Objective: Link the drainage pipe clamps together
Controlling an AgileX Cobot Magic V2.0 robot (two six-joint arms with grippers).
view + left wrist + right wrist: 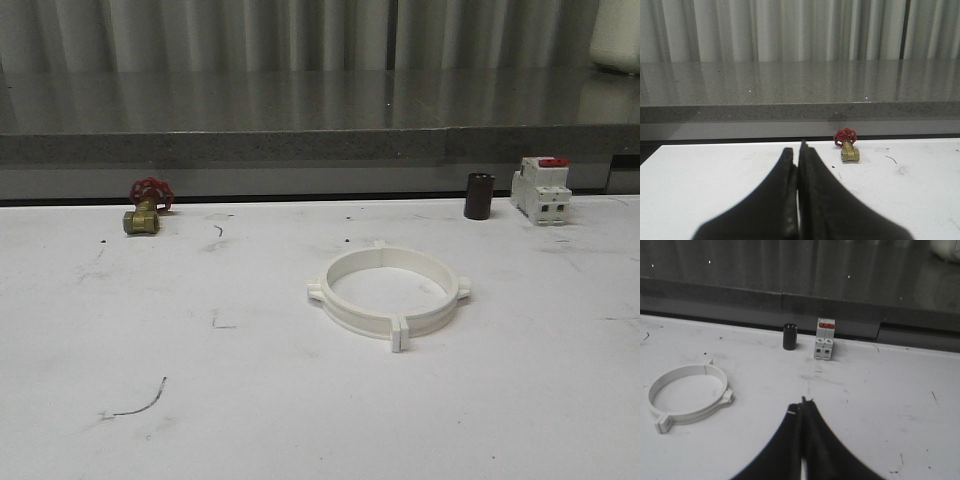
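The drainage pipe clamps (388, 293) lie flat near the middle of the white table, their two white half-rings meeting as one closed ring with small square tabs at the joints. In the right wrist view the clamps (687, 392) lie off to one side of my right gripper (803, 402), well apart from it. That gripper is shut with nothing between its black fingers. My left gripper (799, 150) is also shut and empty, hovering over bare table a short way from the brass valve.
A brass valve with a red handwheel (146, 208) stands at the table's back left. A dark cylinder (479, 196) and a white red-topped breaker (541, 189) stand at the back right. A grey stone ledge (320, 145) runs behind the table.
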